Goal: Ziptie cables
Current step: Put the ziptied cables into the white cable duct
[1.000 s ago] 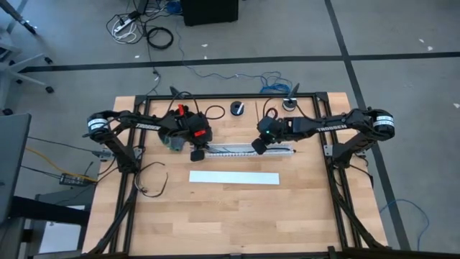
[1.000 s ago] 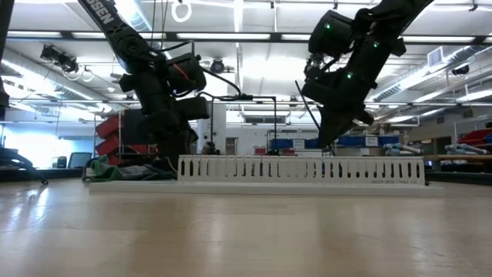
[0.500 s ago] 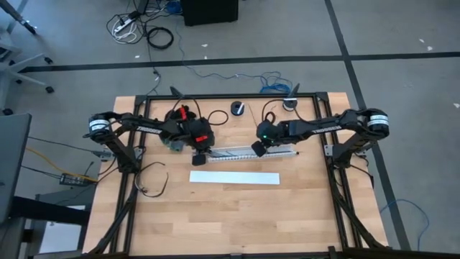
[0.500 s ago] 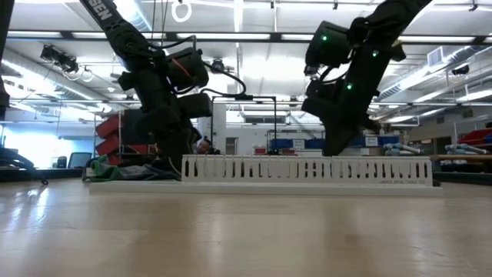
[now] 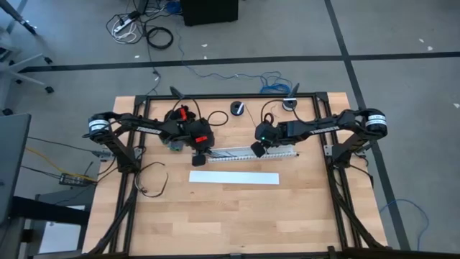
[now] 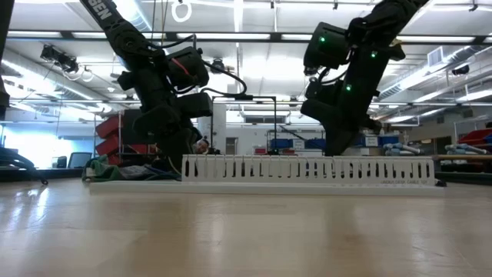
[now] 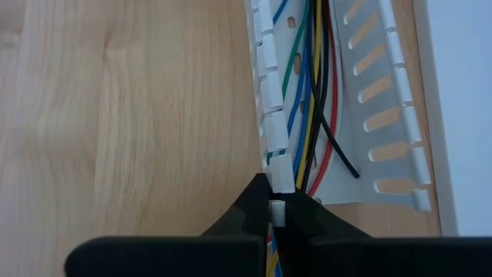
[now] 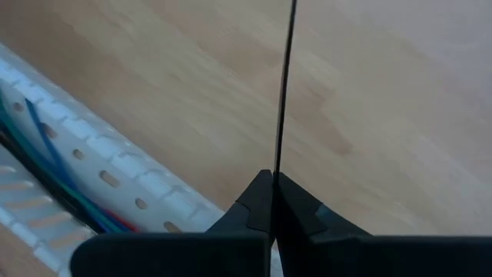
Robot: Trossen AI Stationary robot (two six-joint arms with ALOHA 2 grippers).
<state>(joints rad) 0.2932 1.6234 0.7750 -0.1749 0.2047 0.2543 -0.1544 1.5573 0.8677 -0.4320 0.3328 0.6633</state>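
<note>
A white slotted duct (image 5: 248, 151) lies on the wooden table, running left to right. Inside it lie the cables (image 7: 306, 100): blue, green, yellow, black and red wires along its channel. My left gripper (image 7: 274, 219) sits at the duct's left end (image 5: 199, 157), shut on a tab of its wall. My right gripper (image 8: 273, 201) hangs over the duct's middle (image 5: 256, 149), shut on a thin black ziptie (image 8: 285, 85) that runs straight away from the fingertips. In the right wrist view the duct (image 8: 100, 181) lies beside this gripper, not between its fingers. My left gripper pinches one white tab of the duct's slotted side wall (image 7: 281, 181), at the duct's left end, between its two fingertips. It comes slanting down from above. The duct rests flat on the table. My right gripper pinches the ziptie's end (image 8: 276, 163) between its shut fingertips, slanting down from above. The ziptie stands out straight beyond the fingers, clear of the table.
A flat white lid strip (image 5: 234, 178) lies nearer the front edge, parallel to the duct. A greenish bundle (image 5: 175, 144) sits by the duct's left end. Two small dark round things (image 5: 238, 108) (image 5: 289, 105) stand at the far edge, and a loose cable loop (image 5: 152, 183) at the left.
My right gripper has sunk and tipped a little toward the duct's middle, still shut on the ziptie. My left gripper has shifted slightly toward the table's right edge, and the duct has slid a little that way with it.
</note>
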